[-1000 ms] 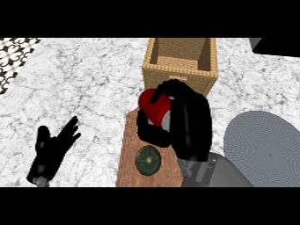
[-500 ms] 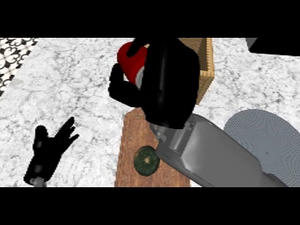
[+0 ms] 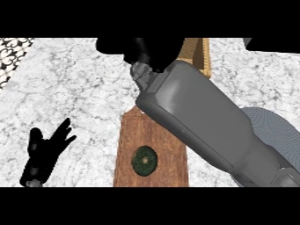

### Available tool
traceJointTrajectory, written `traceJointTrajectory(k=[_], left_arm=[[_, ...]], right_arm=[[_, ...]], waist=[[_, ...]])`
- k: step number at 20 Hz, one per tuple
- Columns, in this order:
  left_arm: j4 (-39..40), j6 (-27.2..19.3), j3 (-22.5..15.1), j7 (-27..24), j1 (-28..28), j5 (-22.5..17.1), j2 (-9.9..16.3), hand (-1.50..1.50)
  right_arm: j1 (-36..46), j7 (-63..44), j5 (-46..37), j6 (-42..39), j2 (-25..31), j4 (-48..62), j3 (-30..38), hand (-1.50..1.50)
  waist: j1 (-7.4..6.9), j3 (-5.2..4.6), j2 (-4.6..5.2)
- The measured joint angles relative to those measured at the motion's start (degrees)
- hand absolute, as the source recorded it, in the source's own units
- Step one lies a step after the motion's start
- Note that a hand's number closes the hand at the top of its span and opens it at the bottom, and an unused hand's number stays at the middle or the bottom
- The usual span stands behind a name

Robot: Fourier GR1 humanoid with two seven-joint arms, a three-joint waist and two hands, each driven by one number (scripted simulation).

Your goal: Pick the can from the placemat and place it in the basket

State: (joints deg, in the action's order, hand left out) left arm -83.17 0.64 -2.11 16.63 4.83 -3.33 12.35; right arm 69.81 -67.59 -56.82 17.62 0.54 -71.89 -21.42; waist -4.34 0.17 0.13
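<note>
My right forearm (image 3: 214, 125): smooth mid-grey casing, blocky with rounded edges, broad flat upper face, darker shading along its underside. Paler grey, ridged wrist section (image 3: 141, 74) where the casing narrows. Right hand (image 3: 139, 48): matte black throughout, no markings visible; details of its fingers cannot be made out. Left hand (image 3: 45, 151): same matte black, slim tapered fingers (image 3: 62, 128), narrow black wrist with a small grey cuff (image 3: 32, 183) at its base.

The right robot hand (image 3: 142, 50) is cut off by the top edge at twelve o'clock, its fingers unreadable. The grey forearm (image 3: 207, 121) hides most of the basket (image 3: 196, 52). No can shows anywhere.
</note>
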Motion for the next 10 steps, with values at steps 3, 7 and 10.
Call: traceJointTrajectory(k=[3, 7, 10], left_arm=[[-0.11, -0.28, 0.58, 0.17, 0.11, 0.01, 0.17, 0.00], [-0.93, -0.55, 0.04, -0.29, 0.87, 0.46, -0.50, 0.00], [-0.30, -0.14, 0.86, -0.38, 0.64, -0.02, -0.18, 0.00]], right_arm=[[3.44, 1.11, 1.52, 1.11, -0.04, 6.15, 1.60, 1.50], [6.03, 3.19, 3.90, 4.07, -0.07, 13.64, 3.08, 1.50], [6.59, 5.14, 6.05, 7.09, -0.11, 17.48, 4.71, 1.50]], waist=[[0.37, 0.01, 0.12], [0.53, 0.05, 0.26], [0.84, 0.13, 0.36]])
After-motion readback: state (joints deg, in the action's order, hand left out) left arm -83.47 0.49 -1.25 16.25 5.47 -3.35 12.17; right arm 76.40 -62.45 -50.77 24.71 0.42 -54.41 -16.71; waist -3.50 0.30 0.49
